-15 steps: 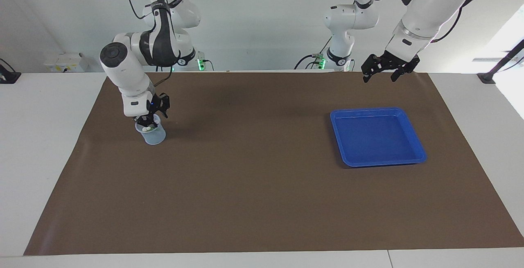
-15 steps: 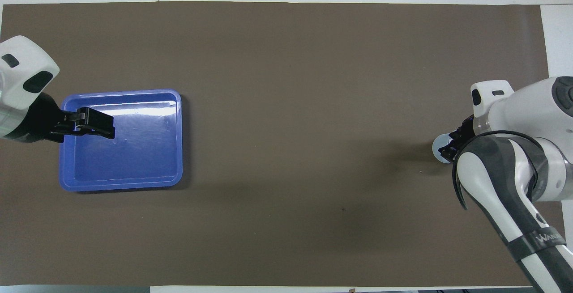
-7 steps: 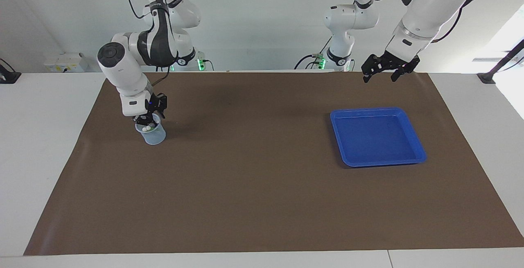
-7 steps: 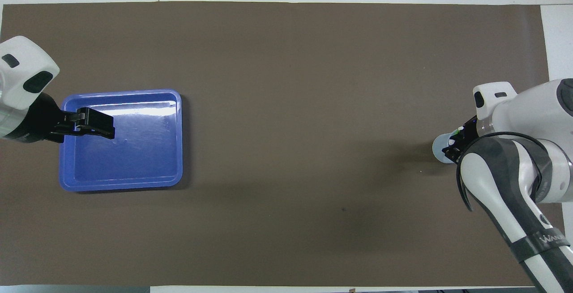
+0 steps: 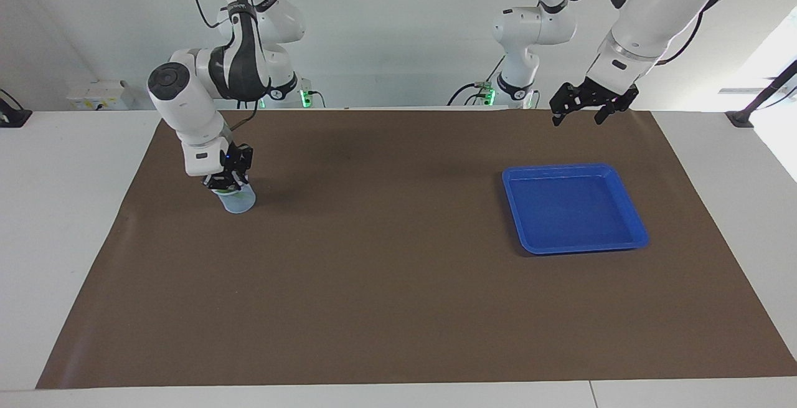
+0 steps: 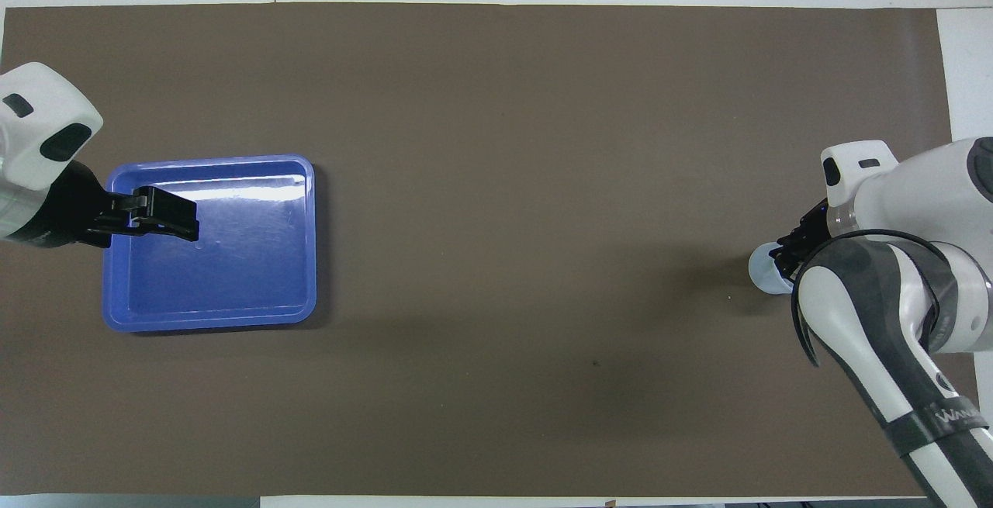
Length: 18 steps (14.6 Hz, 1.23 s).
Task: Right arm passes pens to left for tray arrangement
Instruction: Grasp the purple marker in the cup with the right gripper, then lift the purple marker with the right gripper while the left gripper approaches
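I have just closed my right gripper (image 5: 228,185) straight down in the mouth of the cup (image 5: 238,200), where the pens are standing upright, while my left gripper (image 5: 584,109) is waiting open above the tray (image 5: 632,208), well apart.

One camera stands high across the table and faces the two robots, so their bases are at the top of its picture. It sees the whole brown mat (image 5: 398,283) and the wall. The second camera hangs above the robots' own end and looks steeply down and forward; the arms enter from its left and right sides. It seems about as far away. Both views share the mat and the blue tray (image 5: 613,243) (image 6: 209,322), turned half around.
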Motion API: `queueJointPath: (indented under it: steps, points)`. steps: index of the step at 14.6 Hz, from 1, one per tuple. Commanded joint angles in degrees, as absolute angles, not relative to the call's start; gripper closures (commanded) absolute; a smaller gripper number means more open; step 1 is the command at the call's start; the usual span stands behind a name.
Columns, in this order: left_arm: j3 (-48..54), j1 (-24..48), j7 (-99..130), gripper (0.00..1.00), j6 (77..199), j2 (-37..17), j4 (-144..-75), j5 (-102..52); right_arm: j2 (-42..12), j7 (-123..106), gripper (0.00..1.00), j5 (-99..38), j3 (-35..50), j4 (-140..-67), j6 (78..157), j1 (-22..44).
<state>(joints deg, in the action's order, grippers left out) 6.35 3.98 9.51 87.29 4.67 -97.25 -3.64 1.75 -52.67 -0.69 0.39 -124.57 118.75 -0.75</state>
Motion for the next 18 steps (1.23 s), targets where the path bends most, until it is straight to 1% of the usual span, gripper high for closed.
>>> queueJointPath:
  steps: [1,2,4,7,8,11,14,15,16,18]
  points:
    - [6.1,4.1,9.1,0.00,87.4,5.7,-98.3,-3.0,-0.5,-53.7,1.00,-0.5,0.6,-115.2,111.5,-1.6]
    - [6.1,4.1,9.1,0.00,87.5,5.7,-98.3,-3.0,-1.5,-53.4,1.00,-0.4,0.6,-110.2,107.4,-1.5]
    - [6.1,4.2,9.2,0.00,87.5,5.7,-98.3,-3.0,-2.4,-48.9,1.00,-0.4,0.7,-103.0,101.6,-0.6]
    - [6.1,4.0,9.2,0.00,87.5,5.8,-98.3,-3.0,-1.3,-30.6,1.00,-2.5,2.8,-100.4,100.2,2.8]
    - [6.1,4.0,9.2,0.00,87.4,5.8,-98.3,-3.0,-1.3,-23.5,1.00,-6.4,3.9,-99.8,100.2,4.0]
    - [6.2,4.0,9.8,0.00,87.3,5.8,-98.6,-3.3,-1.3,-2.8,1.00,-14.6,4.7,-99.9,102.7,7.6]
    - [6.3,4.0,16.9,0.00,87.9,6.5,-100.0,-4.6,-0.7,10.4,1.00,-21.6,4.8,-101.8,106.8,10.3]
    - [6.2,4.0,20.5,0.00,87.9,6.6,-100.4,-7.3,-0.4,15.2,1.00,-23.7,4.8,-102.6,109.0,11.5]
    - [6.2,4.0,24.8,0.00,88.0,6.9,-100.7,-9.9,-0.2,19.8,1.00,-26.1,4.8,-103.9,112.7,12.8]
    - [6.3,4.4,36.7,0.00,88.2,6.9,-101.0,-15.3,0.4,26.5,1.00,-27.4,4.8,-105.8,117.8,15.2]
